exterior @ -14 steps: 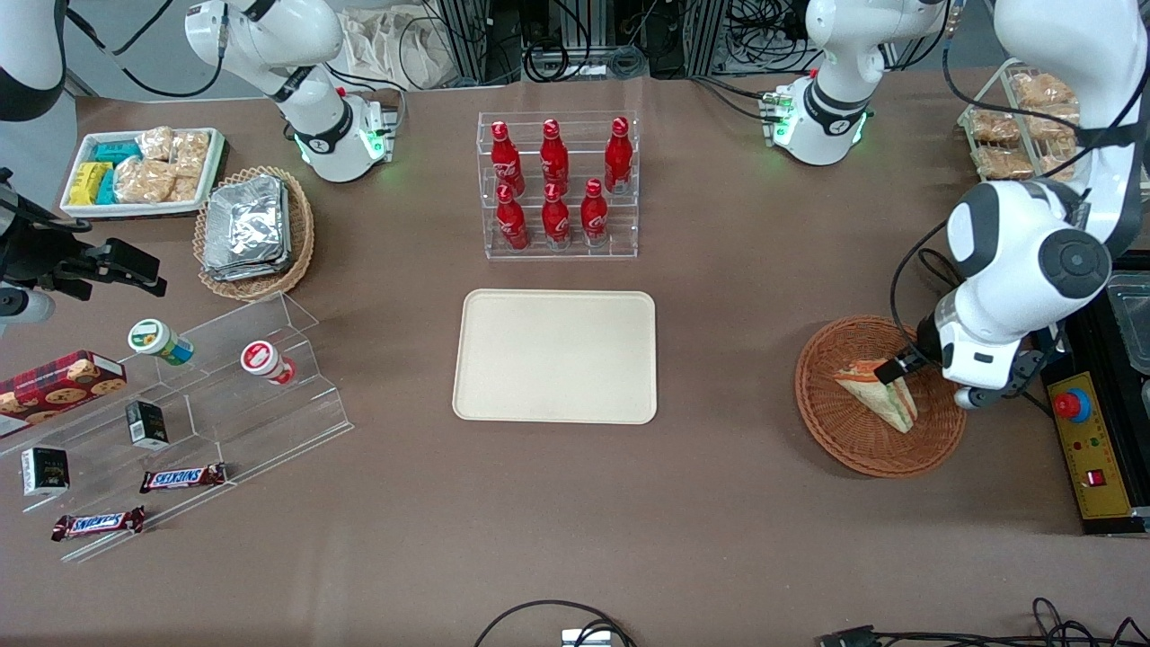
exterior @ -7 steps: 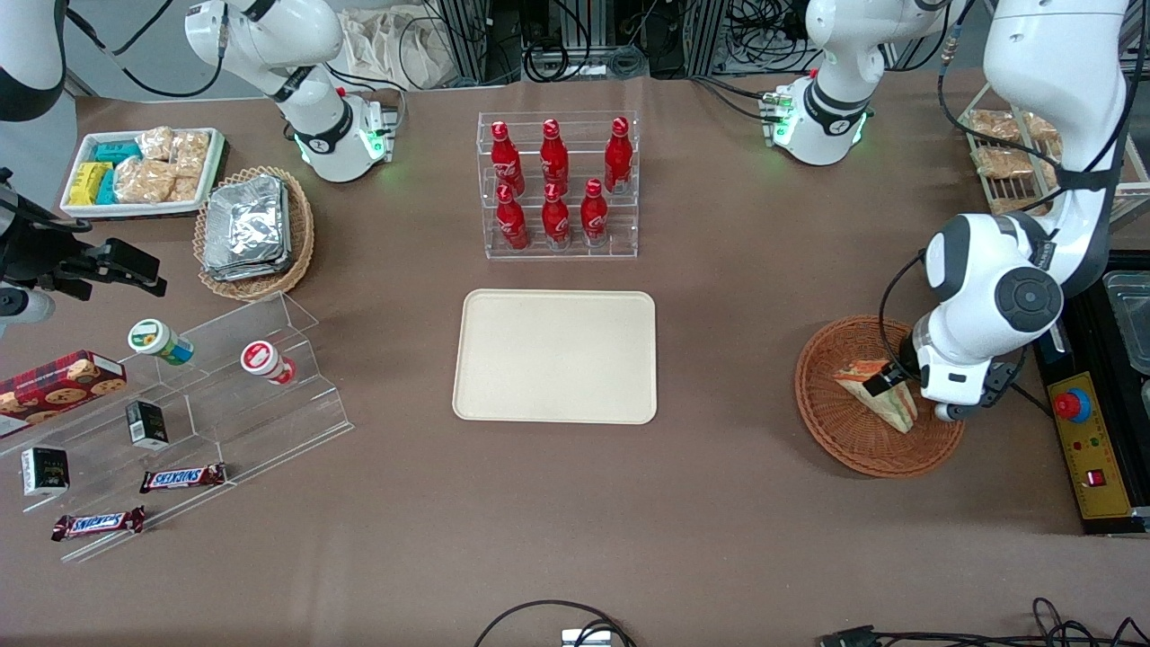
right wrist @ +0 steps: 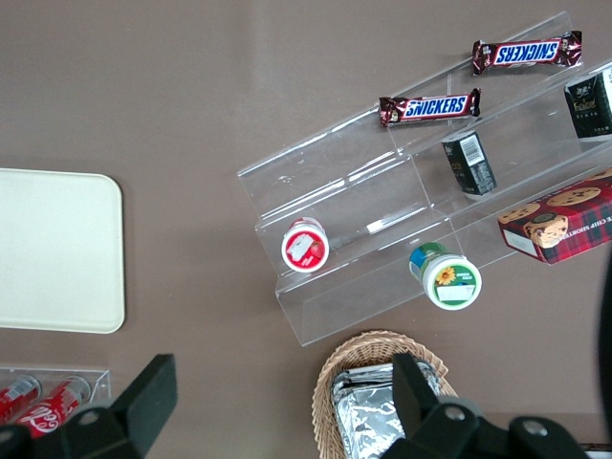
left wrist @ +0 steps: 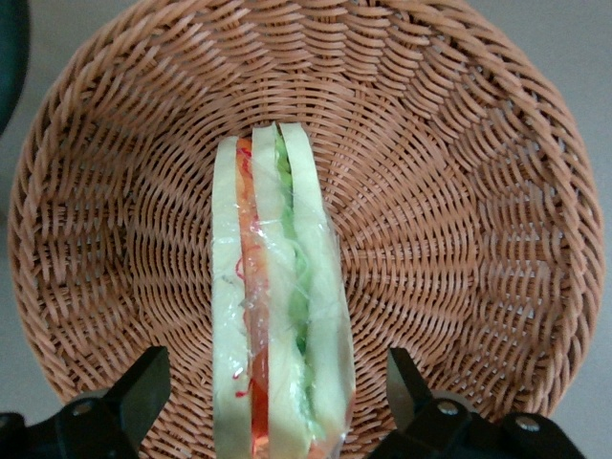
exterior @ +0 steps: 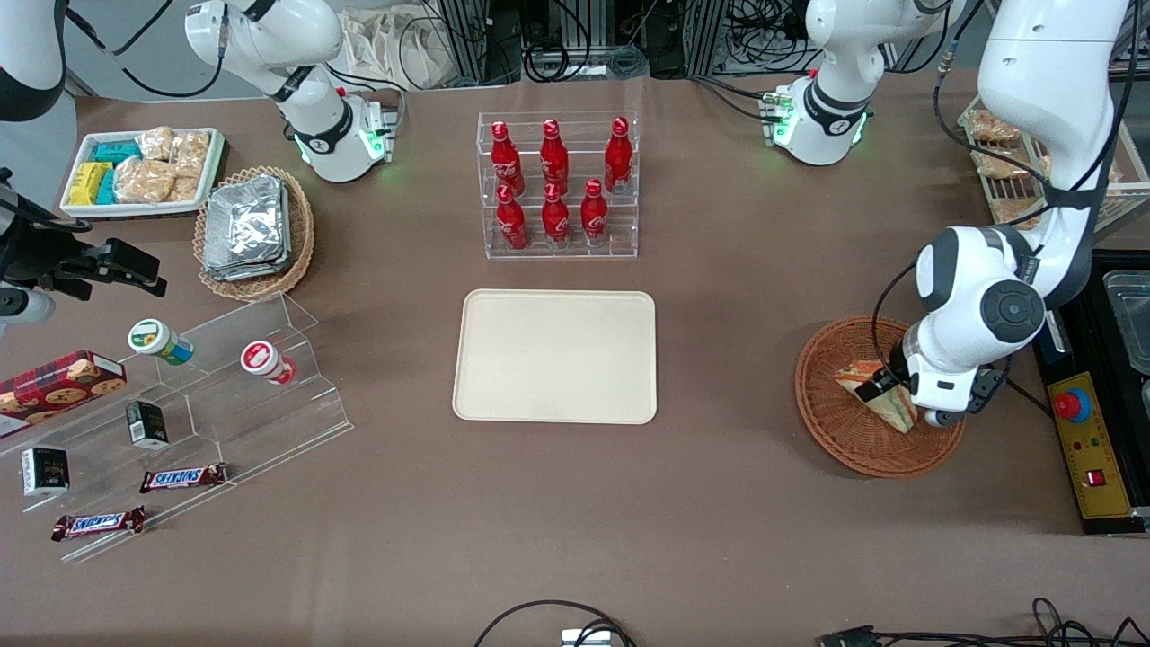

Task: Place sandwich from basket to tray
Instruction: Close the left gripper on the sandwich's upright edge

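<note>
The sandwich (exterior: pixel 895 410), a pale wedge with green and orange-red filling, stands on edge in the round orange-brown wicker basket (exterior: pixel 835 436) toward the working arm's end of the table. My left gripper (exterior: pixel 889 395) is low over the basket, open, with one black finger on each side of the sandwich and a gap at both sides. The left wrist view shows the sandwich (left wrist: pixel 277 316) between the fingertips (left wrist: pixel 143 382) of the gripper (left wrist: pixel 275 387), with the basket (left wrist: pixel 459 239) under it. The beige tray (exterior: pixel 555 356) lies at the table's middle, bare.
A clear rack of red bottles (exterior: pixel 557 184) stands farther from the camera than the tray. A control box with a red button (exterior: pixel 1087 440) lies beside the basket. A stepped acrylic shelf (exterior: pixel 225 395) and a foil-packet basket (exterior: pixel 252 229) lie toward the parked arm's end.
My left gripper has come down and toward the tray's side over the sandwich, so its fingers now straddle it. The sandwich and basket have not moved.
</note>
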### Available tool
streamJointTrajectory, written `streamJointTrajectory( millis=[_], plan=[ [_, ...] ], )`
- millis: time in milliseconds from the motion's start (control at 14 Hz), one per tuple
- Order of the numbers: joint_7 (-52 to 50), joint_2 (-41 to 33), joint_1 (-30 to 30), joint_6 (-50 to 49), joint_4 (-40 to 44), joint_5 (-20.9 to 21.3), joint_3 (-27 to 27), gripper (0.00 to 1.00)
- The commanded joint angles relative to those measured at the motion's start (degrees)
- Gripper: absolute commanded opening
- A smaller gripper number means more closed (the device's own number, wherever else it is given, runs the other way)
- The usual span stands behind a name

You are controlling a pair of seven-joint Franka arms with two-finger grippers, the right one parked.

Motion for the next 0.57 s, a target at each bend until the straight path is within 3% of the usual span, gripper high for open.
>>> streamJointTrajectory(
  millis=[0,143,286,429,500],
  plan=[
    [-2.2,0.6,0.3,1.4,0.0,1.0,-0.3,0.91],
    [-3.2,0.5,0.3,1.4,0.0,1.0,-0.3,0.50],
    [-3.2,0.1,0.3,1.4,0.0,1.0,-0.4,0.18],
    [-3.1,-0.8,0.0,0.9,0.0,1.0,-0.4,0.00],
    [-3.0,-2.2,-0.1,0.1,0.1,1.0,-0.4,0.00]
  ],
)
